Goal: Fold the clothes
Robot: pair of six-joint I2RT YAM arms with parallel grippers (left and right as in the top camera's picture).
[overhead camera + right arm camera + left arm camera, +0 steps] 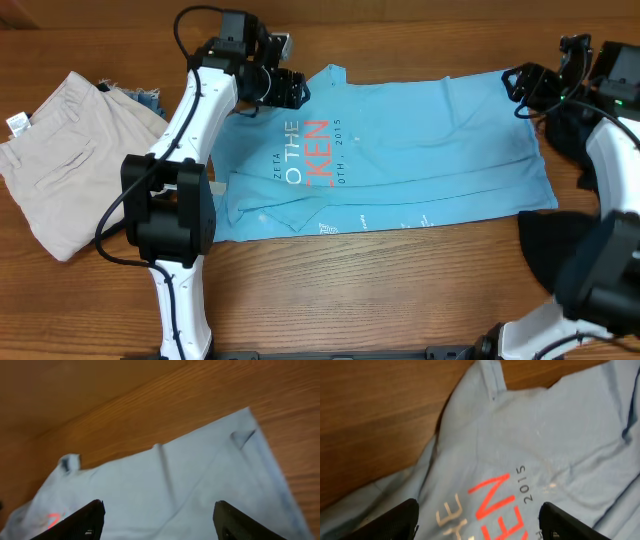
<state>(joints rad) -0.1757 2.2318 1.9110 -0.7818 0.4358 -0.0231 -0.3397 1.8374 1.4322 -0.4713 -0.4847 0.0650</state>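
The light blue T-shirt (400, 150) lies spread across the middle of the table, partly folded along its length, with white and red lettering (305, 150) near its left end. My left gripper (290, 88) is open and empty above the shirt's upper left part; in the left wrist view the lettering (490, 505) lies between its open fingers (479, 519). My right gripper (518, 82) is open and empty over the shirt's upper right corner, and the shirt (165, 490) shows below its fingers (160, 515). The black T-shirt (548, 245) lies bunched at the right edge, partly hidden by the right arm.
Folded beige trousers (55, 160) with a white label lie at the far left, with a bit of blue denim (148, 98) behind them. The left arm's base (170, 215) stands at the table's front edge. Bare wooden table (380, 290) runs along the front.
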